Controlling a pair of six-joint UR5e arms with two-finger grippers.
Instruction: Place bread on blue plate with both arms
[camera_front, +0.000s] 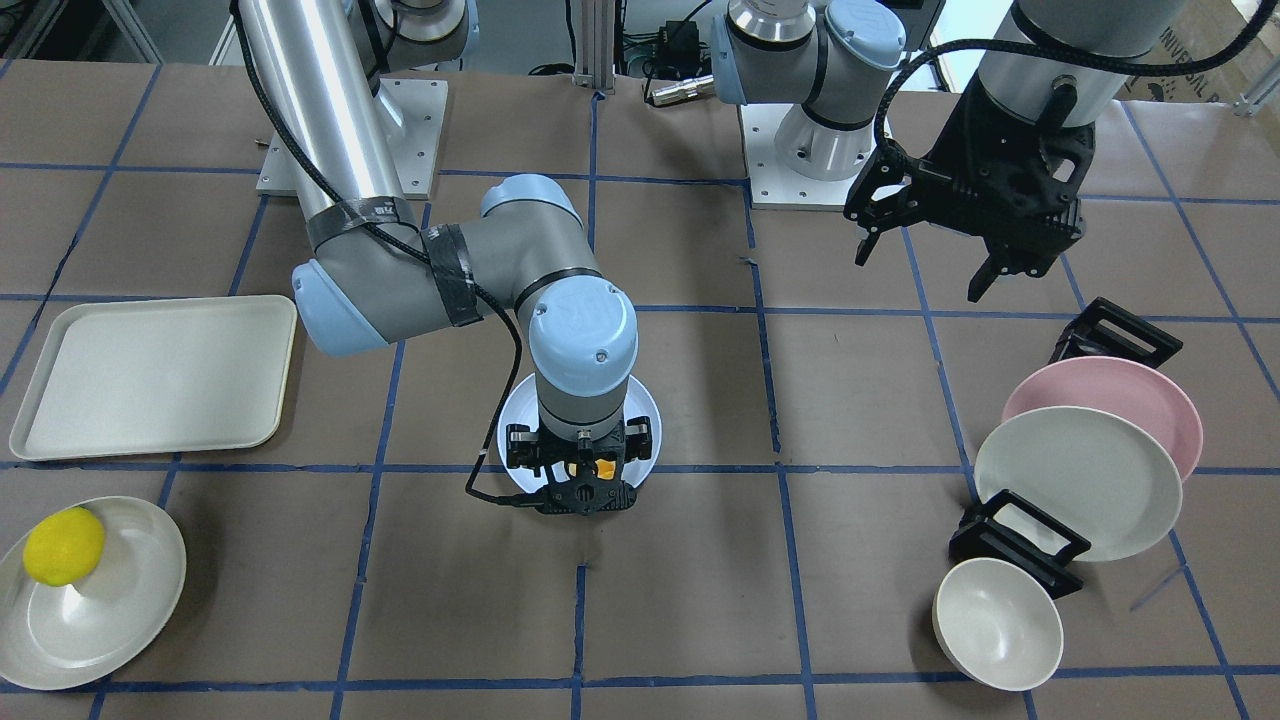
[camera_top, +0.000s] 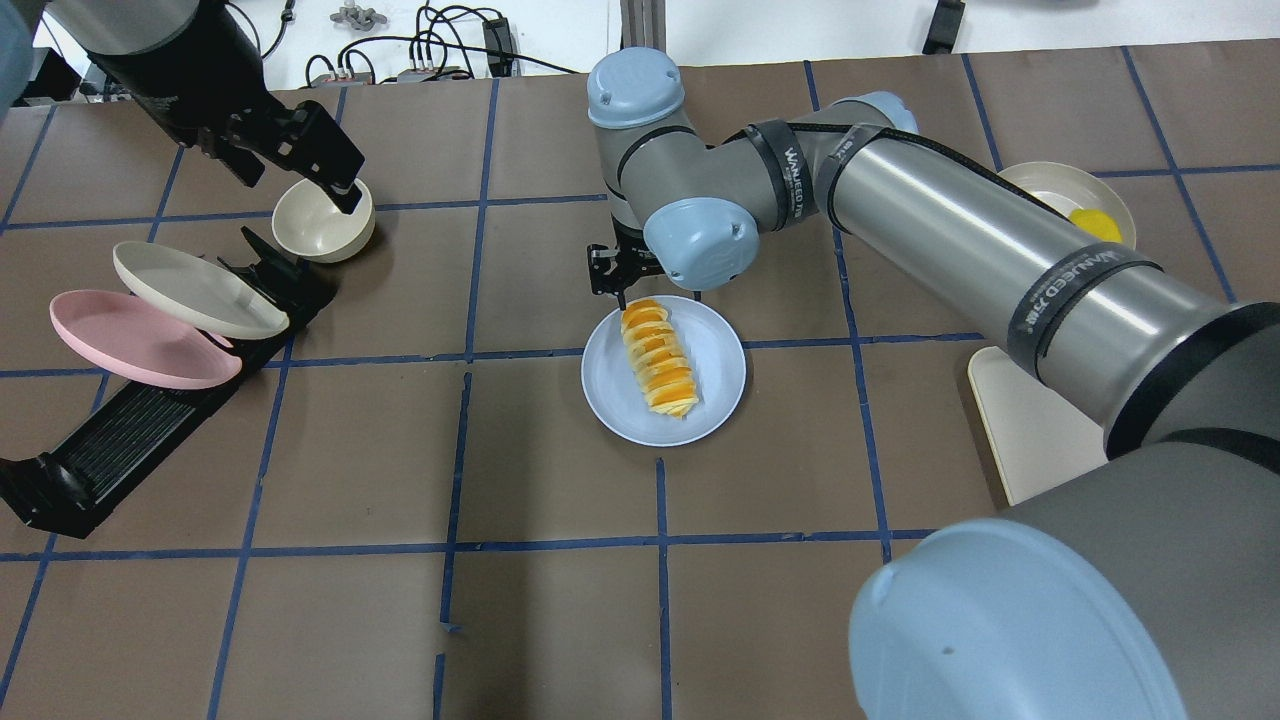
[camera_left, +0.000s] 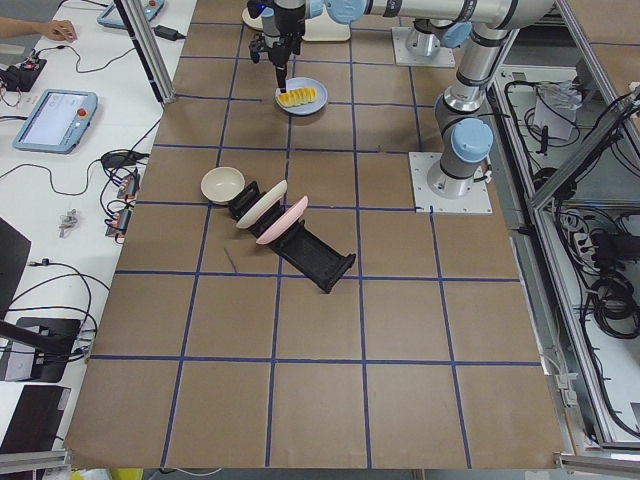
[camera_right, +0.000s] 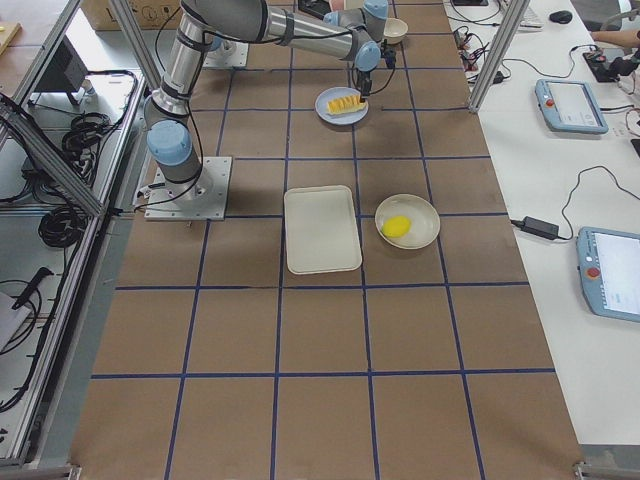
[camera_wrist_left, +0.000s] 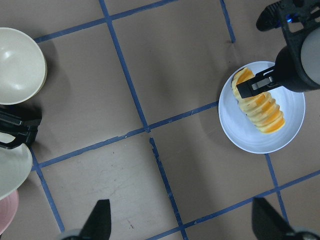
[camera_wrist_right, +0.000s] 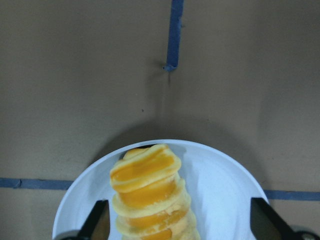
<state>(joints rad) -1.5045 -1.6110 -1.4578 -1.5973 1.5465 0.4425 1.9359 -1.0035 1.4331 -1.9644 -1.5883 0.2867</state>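
The bread, an orange-and-cream striped roll, lies on the blue plate at the table's middle. It also shows in the right wrist view, on the plate. My right gripper hangs just above the bread's far end, open, with one finger on each side and apart from the roll. In the front view it stands over the plate. My left gripper is open and empty, raised above bare table between the cream bowl and the blue plate. From its wrist view the bread shows far to the right.
A cream bowl sits beside a black rack that holds a cream plate and a pink plate. A cream tray and a cream plate with a yellow ball lie on my right side.
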